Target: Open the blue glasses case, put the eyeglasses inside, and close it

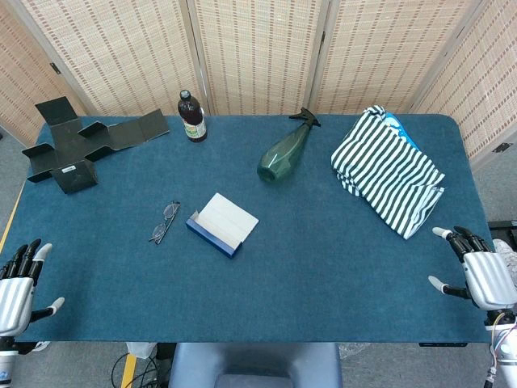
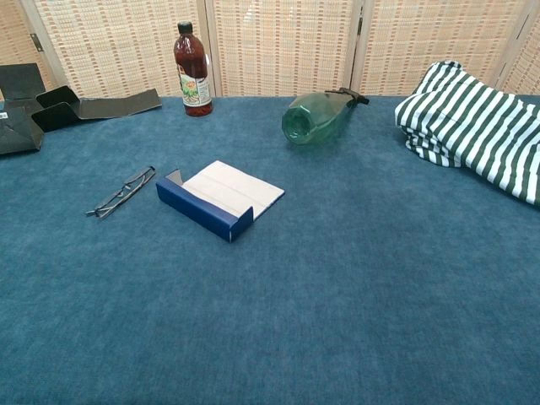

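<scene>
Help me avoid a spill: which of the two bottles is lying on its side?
The green bottle, lying with its black nozzle toward the screens. The dark bottle with the label stands upright near the table's far edge.

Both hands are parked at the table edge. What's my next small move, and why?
Probably bring the left hand toward the eyeglasses. They lie folded on the cloth just left of the blue glasses case, which looks already open, so loading seems next. Both the left and right hand are empty.

Bright, even overhead light, soft faint shadows, both views sharp, no glare
</scene>
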`<state>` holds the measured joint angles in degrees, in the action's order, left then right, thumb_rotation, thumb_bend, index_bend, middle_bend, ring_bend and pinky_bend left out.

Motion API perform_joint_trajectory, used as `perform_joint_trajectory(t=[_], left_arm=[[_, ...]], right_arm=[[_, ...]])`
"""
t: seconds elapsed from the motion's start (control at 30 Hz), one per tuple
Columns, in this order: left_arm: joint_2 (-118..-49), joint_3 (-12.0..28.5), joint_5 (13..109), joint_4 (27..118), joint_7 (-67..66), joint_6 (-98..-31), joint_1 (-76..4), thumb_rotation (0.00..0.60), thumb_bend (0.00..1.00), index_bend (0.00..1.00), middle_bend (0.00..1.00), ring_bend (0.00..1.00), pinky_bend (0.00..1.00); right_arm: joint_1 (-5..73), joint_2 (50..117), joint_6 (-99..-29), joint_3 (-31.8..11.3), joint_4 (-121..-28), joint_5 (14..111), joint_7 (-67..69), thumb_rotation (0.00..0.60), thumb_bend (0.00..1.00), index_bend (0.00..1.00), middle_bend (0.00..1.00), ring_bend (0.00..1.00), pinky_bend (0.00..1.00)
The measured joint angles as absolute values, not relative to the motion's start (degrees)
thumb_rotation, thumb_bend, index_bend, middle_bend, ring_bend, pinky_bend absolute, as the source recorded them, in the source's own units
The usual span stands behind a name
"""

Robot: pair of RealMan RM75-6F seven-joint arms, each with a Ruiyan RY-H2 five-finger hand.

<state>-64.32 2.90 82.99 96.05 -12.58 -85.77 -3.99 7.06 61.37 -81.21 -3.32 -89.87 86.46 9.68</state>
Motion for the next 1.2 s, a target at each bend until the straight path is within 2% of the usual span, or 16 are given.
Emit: perform_joint_trajectory(t=[0.43, 0.6, 0.77, 0.9, 1.03, 1.2], left_arm=[[-64.2, 2.9, 84.2, 95.6, -11.4, -86.1, -4.3, 0.6, 0.17, 0.0, 0.06, 0.04, 0.22], [-64.8, 3.7, 85.8, 94.6, -10.3, -87.0, -5.0, 0.6, 0.17, 0.09, 0.08, 0.08, 0.24], [-65.5, 4.5, 88.8, 93.9, -8.4, -86.7, -7.3, 0.6, 0.17, 0.2, 0.25, 0.27, 0.39], [-66.1, 5.2, 90.7, 93.9, -6.6, -83.4, -11.1, 0.6, 0.17, 0.23, 0.38, 0.39, 0.51], [-66.9, 5.9, 92.8, 94.3, -5.3, -79.4, -15.3, 0.6, 0.28, 0.24, 0.58, 0.57, 0.78], [-67.8, 6.2, 94.2, 94.9, -2.1, -71.7, -21.1, 0.6, 0.4, 0.21, 0.73, 0.75, 0.92]], right_arm=[[5.7, 60.9, -83.4, -3.1, -90.3, 86.9, 9.9, 0.6, 0.16, 0.18, 0.24, 0.16, 0.18], [5.7, 60.7, -83.4, -3.1, -90.5, 87.1, 9.5, 0.6, 0.18, 0.18, 0.24, 0.16, 0.19], [6.2, 60.5, -83.0, -3.3, -91.0, 87.3, 9.1, 0.6, 0.19, 0.18, 0.24, 0.18, 0.2], [6.4, 60.4, -82.8, -3.4, -91.4, 87.5, 8.6, 0.6, 0.2, 0.18, 0.25, 0.2, 0.21], [6.5, 60.3, -82.4, -3.3, -91.8, 87.2, 8.0, 0.6, 0.2, 0.18, 0.25, 0.22, 0.22], [6.5, 60.4, -82.3, -3.2, -92.1, 87.1, 7.9, 0.6, 0.21, 0.18, 0.26, 0.24, 0.23]])
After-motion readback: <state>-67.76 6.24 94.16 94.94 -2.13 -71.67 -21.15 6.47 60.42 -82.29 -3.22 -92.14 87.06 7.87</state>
